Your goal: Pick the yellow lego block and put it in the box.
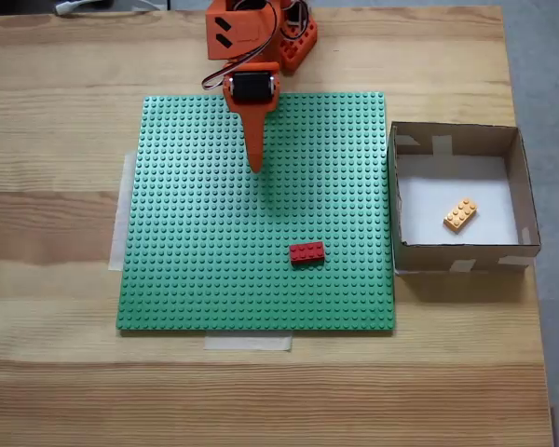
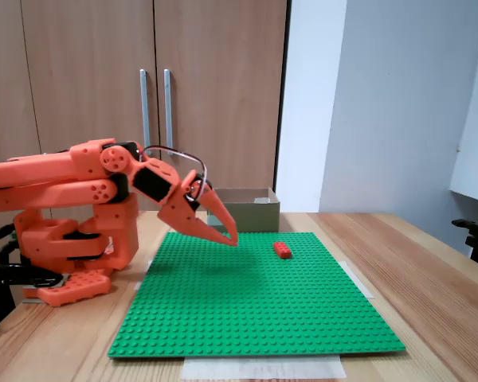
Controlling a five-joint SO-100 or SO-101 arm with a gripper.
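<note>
The yellow lego block (image 1: pixel 460 214) lies tilted on the white bottom of the box (image 1: pixel 401 200), a little in front of its middle. From the side, the box (image 2: pixel 255 215) stands behind the green plate and the block inside it is hidden. My orange gripper (image 1: pixel 255 168) hangs folded back over the far part of the plate, well left of the box. Its fingers (image 2: pixel 231 238) meet at the tips, shut on nothing, just above the studs.
A red brick (image 1: pixel 306 252) sits on the green baseplate (image 1: pixel 205 270), right of centre near the front; from the side the red brick (image 2: pixel 282 249) shows too. The arm's base (image 2: pixel 72 239) stands at the plate's far edge. Wooden table (image 1: pixel 65 372) surrounds the plate.
</note>
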